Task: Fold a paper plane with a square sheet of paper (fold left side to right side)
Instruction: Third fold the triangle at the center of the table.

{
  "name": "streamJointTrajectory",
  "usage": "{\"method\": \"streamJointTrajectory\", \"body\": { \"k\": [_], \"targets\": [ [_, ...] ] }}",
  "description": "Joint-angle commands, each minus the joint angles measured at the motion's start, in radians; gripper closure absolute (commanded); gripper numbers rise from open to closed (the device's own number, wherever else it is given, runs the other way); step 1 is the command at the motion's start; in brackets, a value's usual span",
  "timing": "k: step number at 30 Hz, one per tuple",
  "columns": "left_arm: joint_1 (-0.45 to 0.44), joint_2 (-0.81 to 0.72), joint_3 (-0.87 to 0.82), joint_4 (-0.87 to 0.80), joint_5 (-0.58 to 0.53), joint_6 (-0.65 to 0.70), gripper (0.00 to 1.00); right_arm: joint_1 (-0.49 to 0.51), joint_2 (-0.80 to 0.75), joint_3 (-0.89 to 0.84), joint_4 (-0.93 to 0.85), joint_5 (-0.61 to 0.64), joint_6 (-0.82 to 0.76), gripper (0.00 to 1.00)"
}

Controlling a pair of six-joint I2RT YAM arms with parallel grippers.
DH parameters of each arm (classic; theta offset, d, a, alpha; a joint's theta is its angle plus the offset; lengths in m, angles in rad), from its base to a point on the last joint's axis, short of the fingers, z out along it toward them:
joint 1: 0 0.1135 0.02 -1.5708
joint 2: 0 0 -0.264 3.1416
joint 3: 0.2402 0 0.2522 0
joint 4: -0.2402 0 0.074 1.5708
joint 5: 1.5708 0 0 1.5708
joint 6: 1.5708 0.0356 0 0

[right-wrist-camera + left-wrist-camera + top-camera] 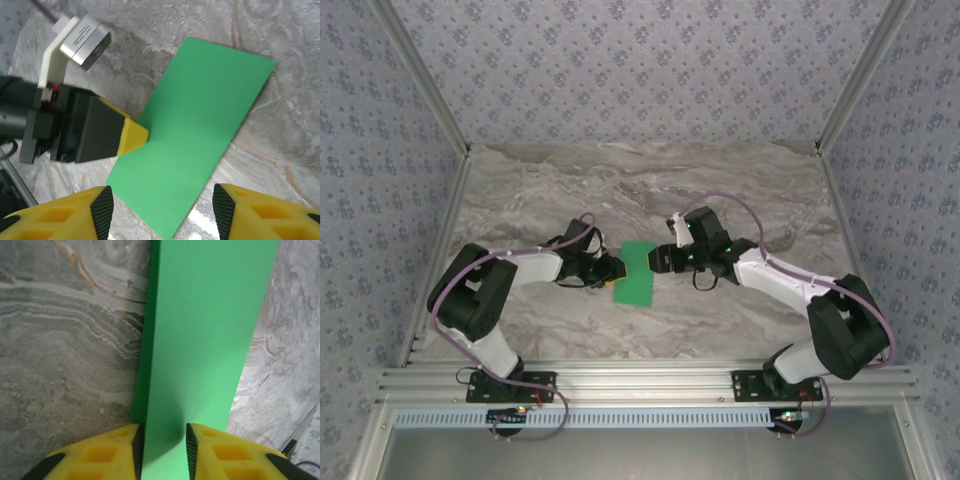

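Observation:
The green sheet of paper (638, 273) lies on the marble table as a tall rectangle, half as wide as it is long. My left gripper (613, 270) is at its left long edge. In the left wrist view the paper (205, 330) runs through the narrow gap of the left gripper (162, 447), whose pads stand apart, one on either side. A darker green strip (141, 385) runs along the sheet's left edge. My right gripper (665, 258) hangs over the right edge, wide open (157, 210), above the paper (200, 130). One yellow left fingertip (132, 137) touches the sheet at its left edge.
The marble tabletop (740, 190) is ringed by patterned walls and an aluminium frame (640, 380) at the near edge. Purple cables loop off both arms near the wrists.

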Motion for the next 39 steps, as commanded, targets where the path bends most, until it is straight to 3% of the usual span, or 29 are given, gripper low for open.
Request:
{"method": "streamJointTrajectory", "body": {
  "k": [1, 9, 13, 23, 33, 36, 39],
  "targets": [
    [-0.011, -0.016, -0.009, 0.021, 0.005, -0.004, 0.79, 0.075, -0.056, -0.040, 0.014, 0.094, -0.098, 0.41],
    [-0.038, -0.052, -0.012, 0.007, -0.002, -0.045, 0.94, 0.313, -0.137, -0.198, 0.179, 0.347, -0.279, 0.31],
    [-0.051, -0.063, -0.007, 0.003, 0.001, -0.065, 0.98, 0.435, -0.117, -0.251, 0.278, 0.485, -0.394, 0.18],
    [-0.056, -0.080, -0.006, -0.013, 0.010, -0.074, 1.00, 0.531, 0.097, -0.176, 0.344, 0.593, -0.508, 0.15],
    [-0.058, -0.089, -0.008, -0.022, 0.017, -0.068, 1.00, 0.518, 0.217, -0.093, 0.373, 0.645, -0.531, 0.30],
    [-0.057, -0.089, -0.006, -0.029, 0.016, -0.063, 1.00, 0.510, 0.216, -0.095, 0.380, 0.642, -0.528, 0.40],
    [-0.058, -0.088, -0.001, -0.037, 0.016, -0.056, 1.00, 0.510, 0.204, -0.098, 0.371, 0.632, -0.529, 0.56]
  ]
}}
